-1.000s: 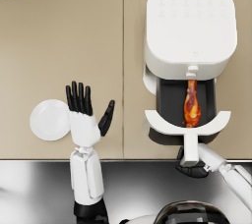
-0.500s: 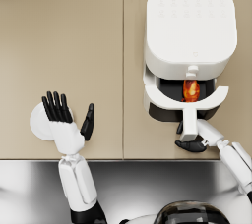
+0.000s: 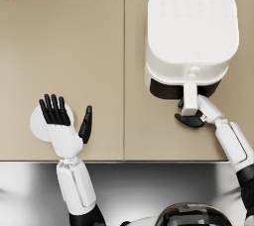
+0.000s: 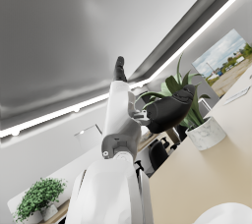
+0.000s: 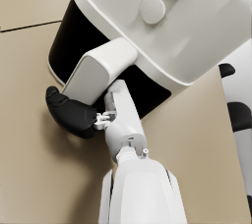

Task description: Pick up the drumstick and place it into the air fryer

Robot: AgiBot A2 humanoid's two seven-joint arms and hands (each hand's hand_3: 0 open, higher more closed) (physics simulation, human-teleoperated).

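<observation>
Since 1.0 s ago my right hand (image 3: 191,119) pushed the air fryer (image 3: 191,36) drawer nearly shut | its fingers curl on the drawer handle (image 3: 189,98) | drumstick hidden inside | left hand (image 3: 62,121) spread, empty, above plate (image 3: 37,123) on bench (image 3: 89,46) | task almost done.

Two glossy white, rounded arm shells narrow to grey mechanical wrist joints, each ending in a matte black robot hand (image 3: 62,118) (image 3: 190,119) with white backing.
</observation>
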